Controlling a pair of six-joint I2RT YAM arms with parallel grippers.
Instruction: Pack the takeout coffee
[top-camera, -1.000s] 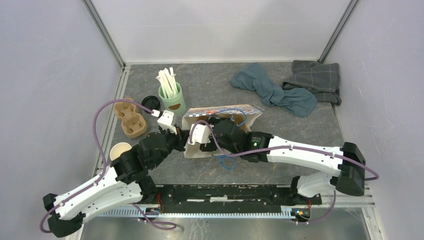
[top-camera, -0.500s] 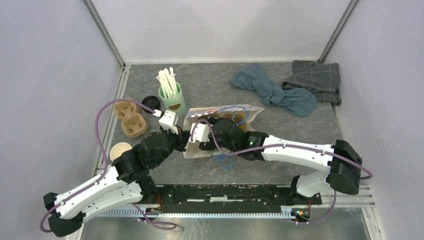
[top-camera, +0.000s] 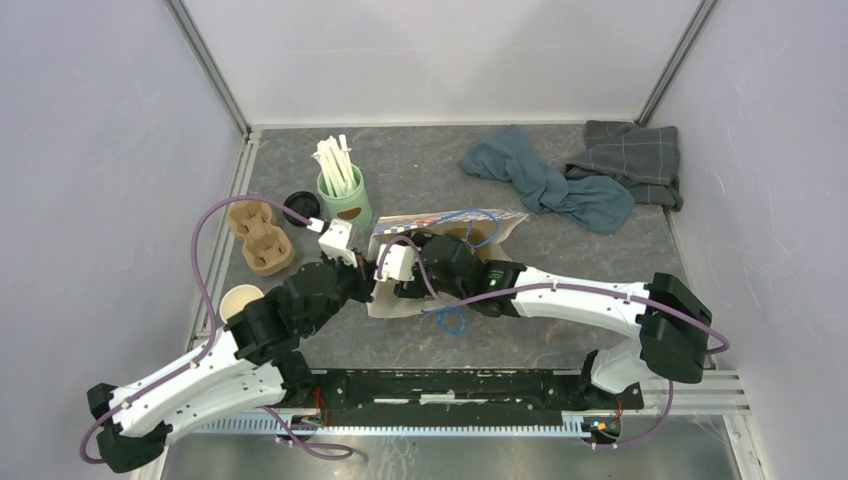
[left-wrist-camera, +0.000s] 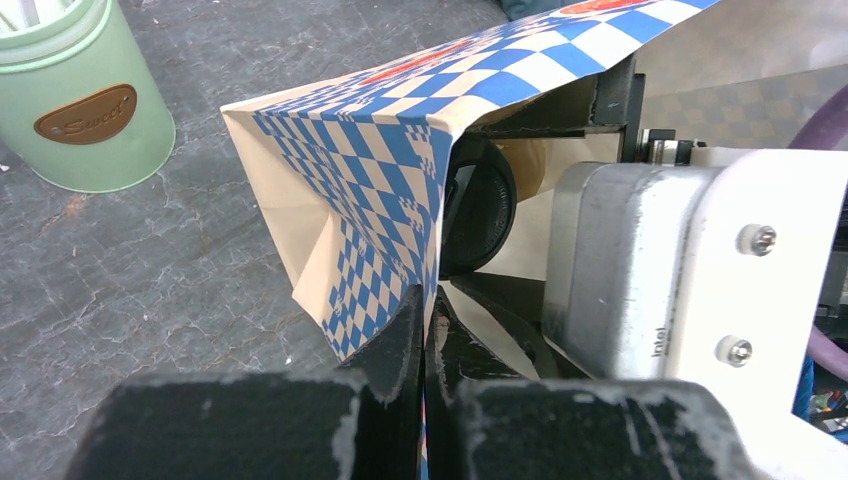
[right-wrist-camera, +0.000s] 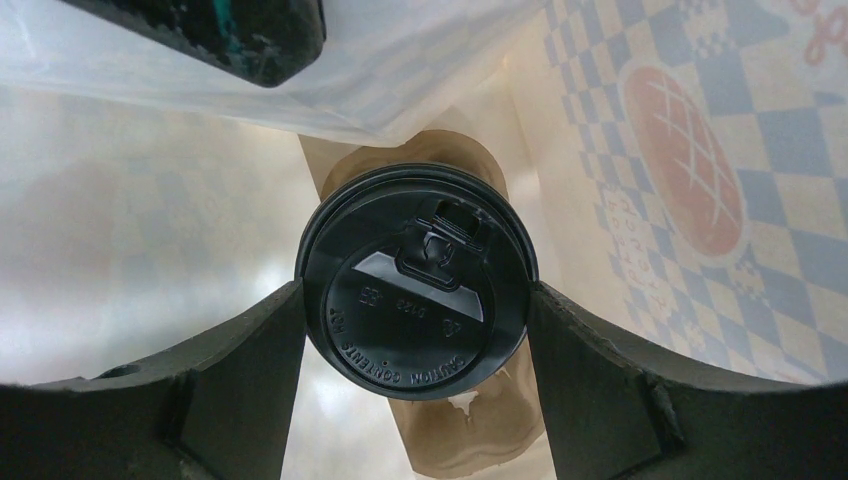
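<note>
Right gripper clamps the black-lidded coffee cup inside the paper bag, the cup's axis pointing straight away from it, while left gripper, at 9 o'clock from the cup, pinches the bag's rim.

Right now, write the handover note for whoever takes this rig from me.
Left pincer: shut on the edge of the paper bag, holding its mouth open.
Right pincer: reaching into the bag, shut on the lidded top of the coffee cup.
Done: the cup is inside the bag, which stands upright on the table.
Left: probably set the cup down deeper in, release it, pull the right arm out, then let go of the bag.
</note>
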